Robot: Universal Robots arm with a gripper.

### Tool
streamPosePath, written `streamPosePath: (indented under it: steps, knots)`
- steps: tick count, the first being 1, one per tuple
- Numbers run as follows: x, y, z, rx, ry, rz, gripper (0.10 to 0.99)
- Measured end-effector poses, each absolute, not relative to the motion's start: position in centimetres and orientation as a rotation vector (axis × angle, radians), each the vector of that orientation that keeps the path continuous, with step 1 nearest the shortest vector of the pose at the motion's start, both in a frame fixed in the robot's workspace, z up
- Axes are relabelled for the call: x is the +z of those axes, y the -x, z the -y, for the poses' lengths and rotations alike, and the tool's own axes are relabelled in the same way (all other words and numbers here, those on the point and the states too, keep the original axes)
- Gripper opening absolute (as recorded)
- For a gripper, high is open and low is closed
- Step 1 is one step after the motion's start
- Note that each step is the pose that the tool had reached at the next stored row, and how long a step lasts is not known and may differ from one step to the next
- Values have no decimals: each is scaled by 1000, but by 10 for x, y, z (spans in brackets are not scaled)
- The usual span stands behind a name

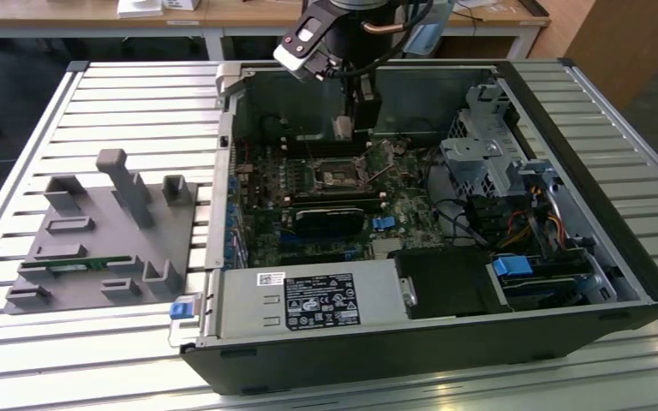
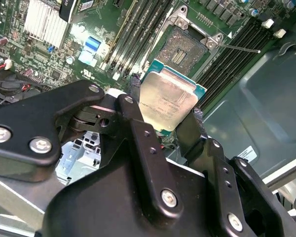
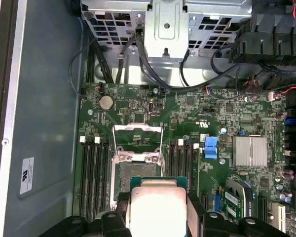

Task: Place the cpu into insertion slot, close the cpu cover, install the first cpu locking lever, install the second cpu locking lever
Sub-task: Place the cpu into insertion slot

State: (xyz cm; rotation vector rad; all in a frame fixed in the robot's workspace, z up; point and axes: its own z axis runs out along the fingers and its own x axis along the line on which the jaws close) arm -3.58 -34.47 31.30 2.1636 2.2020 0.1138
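My gripper (image 2: 165, 106) is shut on the cpu (image 2: 170, 98), a flat square chip with a dull silver top and a green edge, pinched between two black fingers (image 2: 133, 106). In the first wrist view the cpu (image 3: 157, 207) hangs close above the insertion slot (image 3: 138, 173), partly overlapping its near edge. The cpu cover (image 3: 138, 128), a thin silvery frame, stands swung open beside the slot. In the second wrist view the slot (image 2: 187, 47) lies bare, with a thin locking lever (image 2: 239, 49) sticking out next to it. The exterior view has the gripper (image 1: 349, 128) inside the case, above the slot (image 1: 338, 175).
Long black memory slots (image 3: 93, 182) flank the socket. A silver heatsink (image 3: 250, 150) and blue clip (image 3: 210, 146) sit nearby, under a metal drive cage (image 3: 165, 24) with dark cables. The power supply (image 1: 306, 300) fills the case front. A grey fixture (image 1: 100, 231) lies at the exterior view's left.
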Motion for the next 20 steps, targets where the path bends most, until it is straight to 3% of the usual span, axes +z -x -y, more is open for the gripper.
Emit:
streamPosePath:
  steps: [20]
  knots:
    - [298,41,344,115,-2128,-2238,537]
